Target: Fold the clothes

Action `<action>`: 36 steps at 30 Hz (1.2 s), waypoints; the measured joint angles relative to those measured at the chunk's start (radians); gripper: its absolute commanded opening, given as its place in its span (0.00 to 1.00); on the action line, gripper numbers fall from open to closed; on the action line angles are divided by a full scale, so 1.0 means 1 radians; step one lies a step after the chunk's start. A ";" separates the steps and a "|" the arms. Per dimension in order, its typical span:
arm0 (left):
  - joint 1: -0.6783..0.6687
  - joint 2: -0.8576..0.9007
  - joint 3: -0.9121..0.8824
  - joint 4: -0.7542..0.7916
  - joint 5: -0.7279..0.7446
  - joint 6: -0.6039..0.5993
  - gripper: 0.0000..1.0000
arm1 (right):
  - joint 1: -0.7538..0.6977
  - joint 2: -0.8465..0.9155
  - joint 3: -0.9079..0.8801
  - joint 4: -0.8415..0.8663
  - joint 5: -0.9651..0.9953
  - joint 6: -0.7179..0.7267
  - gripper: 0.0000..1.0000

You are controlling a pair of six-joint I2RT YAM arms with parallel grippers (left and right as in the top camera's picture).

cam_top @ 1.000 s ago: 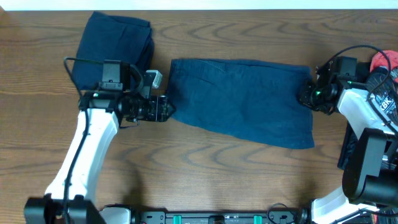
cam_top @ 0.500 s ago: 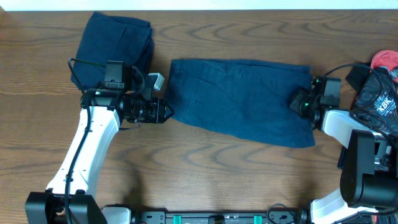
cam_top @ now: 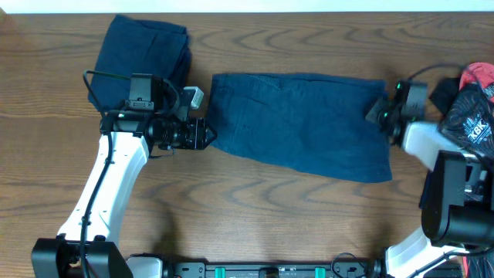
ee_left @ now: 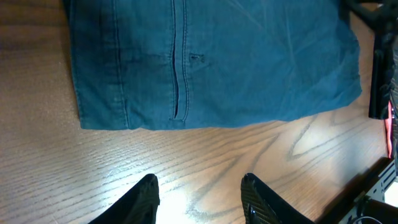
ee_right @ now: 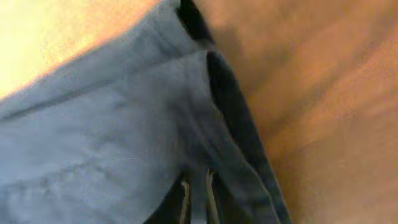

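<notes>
- Overhead view: spread garment (cam_top: 297,123) of dark navy, denim-like cloth, roughly rectangular with a slanting near edge, flat on the wood-grain table (cam_top: 255,201) between the two sets of jaws.
- Left gripper (cam_top: 208,137): jaws apart and holding nothing, just short of the garment's nearest short edge.
- Left wrist view: two rounded black fingertips (ee_left: 144,198) over glossy bare wood; straight ahead of them, the cloth's stitched hem and a long double-stitched seam.
- Right gripper (cam_top: 380,112): at the opposite short edge, on its far corner.
- Right wrist view: jaws almost together, holding nothing, above the blue cloth; just ahead, a thick hem with dark folded layers, slightly blurred.
- Folded bundle (cam_top: 143,50): same navy cloth, a soft-cornered rectangle, behind the left jaws and off to one side.
</notes>
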 measured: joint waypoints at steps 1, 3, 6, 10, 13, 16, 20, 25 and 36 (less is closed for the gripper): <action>0.000 0.000 0.000 -0.005 0.001 0.000 0.45 | -0.005 0.001 0.045 -0.083 -0.014 -0.013 0.07; 0.000 0.000 0.000 -0.016 0.001 0.000 0.46 | -0.018 0.002 0.171 -0.265 -0.045 -0.029 0.09; 0.000 0.000 0.000 -0.024 0.004 0.000 0.46 | -0.040 0.002 0.316 -0.414 -0.073 -0.057 0.11; 0.000 0.000 0.000 -0.023 0.005 0.000 0.46 | -0.058 0.002 0.385 -0.447 -0.087 -0.072 0.10; 0.000 0.000 0.000 -0.023 0.005 0.000 0.46 | -0.058 0.016 0.386 -0.489 -0.089 -0.076 0.08; 0.000 0.000 0.000 -0.023 0.005 0.000 0.46 | -0.058 0.089 0.386 -0.489 -0.104 -0.075 0.03; 0.000 0.000 0.000 -0.023 0.005 0.000 0.46 | -0.058 0.223 0.385 -0.468 -0.135 -0.071 0.02; -0.001 0.000 0.000 -0.022 0.008 0.000 0.46 | -0.064 0.305 0.398 -0.311 -0.209 -0.042 0.02; -0.001 0.000 0.000 0.043 0.005 -0.006 0.64 | -0.068 0.403 0.427 -0.014 -0.321 0.005 0.07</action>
